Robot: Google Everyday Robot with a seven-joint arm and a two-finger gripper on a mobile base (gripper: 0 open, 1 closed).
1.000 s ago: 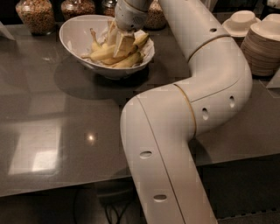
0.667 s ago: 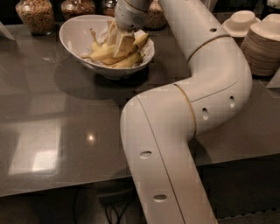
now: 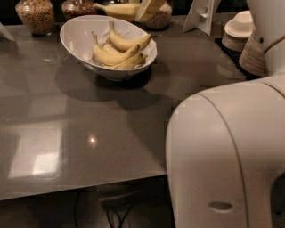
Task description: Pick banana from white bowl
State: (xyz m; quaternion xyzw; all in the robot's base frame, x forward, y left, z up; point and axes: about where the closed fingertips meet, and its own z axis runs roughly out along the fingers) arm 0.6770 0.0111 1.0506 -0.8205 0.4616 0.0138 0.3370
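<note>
Counter: a dark, glossy counter [image 3: 89, 133] is seen, with pale light patches mirrored at its near left.
Background: several jars [image 3: 36, 15] of grain-like filling are set along the far edge, and stacked crockery [image 3: 249, 42] is kept at the far right.
Bowl: the bowl [image 3: 73, 38] is placed at the far left of the counter, and its shadow is thrown toward the near side.
Pincer: the pincer [image 3: 144, 9] is found at the far top edge, above and just right of the bowl's far rim. It is clenched on one end of the banana, and only its tips are shown.
Banana: the banana [image 3: 116, 8] is held roughly level in the air, its stem pointed left. It is clear of the bowl and is seen against the jars.
Other bananas: several other bananas [image 3: 113, 55] are left lying together in the bowl.
Arm: the near right is filled by the white arm [image 3: 222, 156].
Change: a second ago the pincer was lowered among the fruit in the bowl. It has since been raised, and one banana has been carried up with it.
Meaning: the pick is judged to be all but done, and only a steady hold is still called for.
Risk: since the fruit is gripped near one end, a slip or swing is judged possible.
</note>
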